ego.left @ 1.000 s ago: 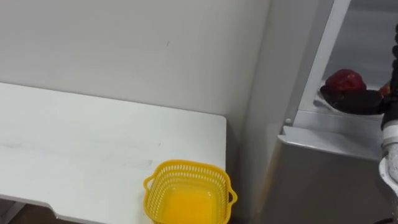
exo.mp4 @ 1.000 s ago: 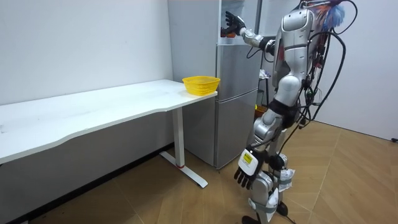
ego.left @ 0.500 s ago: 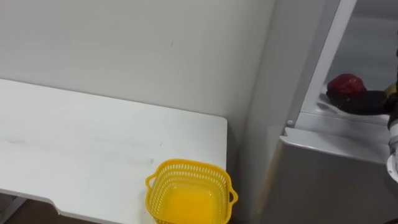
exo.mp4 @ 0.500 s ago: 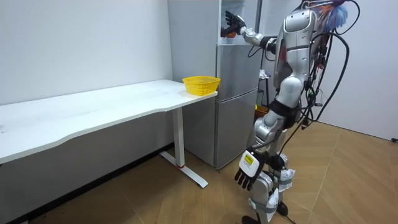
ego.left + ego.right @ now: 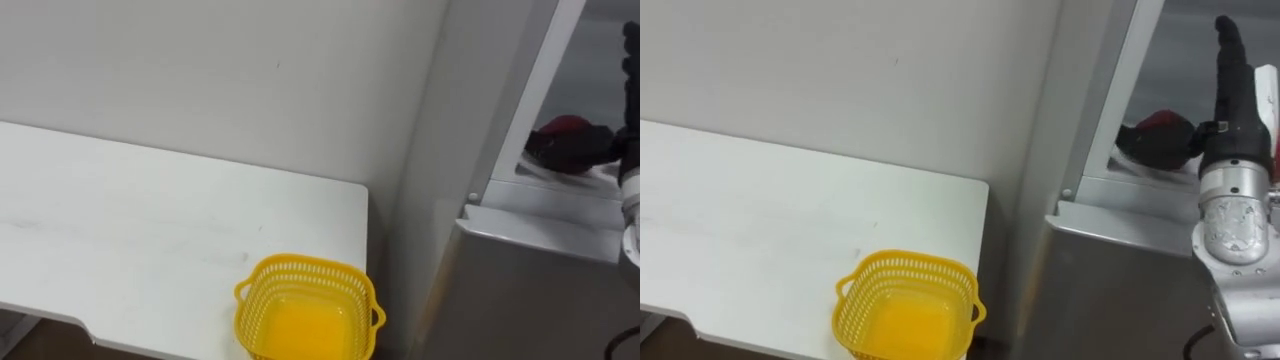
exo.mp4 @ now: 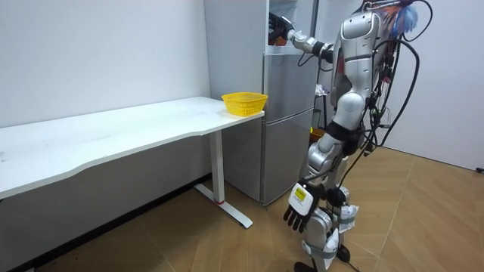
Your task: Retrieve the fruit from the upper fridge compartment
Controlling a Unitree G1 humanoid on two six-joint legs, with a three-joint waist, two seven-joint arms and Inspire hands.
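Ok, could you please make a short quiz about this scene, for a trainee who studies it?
1. True or false: the yellow basket stands on the floor.
2. The red thing lies: A) in the basket, B) on the table, C) inside the open upper fridge.
3. Which hand reaches toward the red thing, and where is the other?
Key: 1 false, it stands on the white table, at its corner; 2 C; 3 the right hand, while the left hand hangs beside the leg.

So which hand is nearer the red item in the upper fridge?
Right. The right hand is up in the upper fridge, right at the red item; the left hand hangs low beside the robot's leg, far below it.
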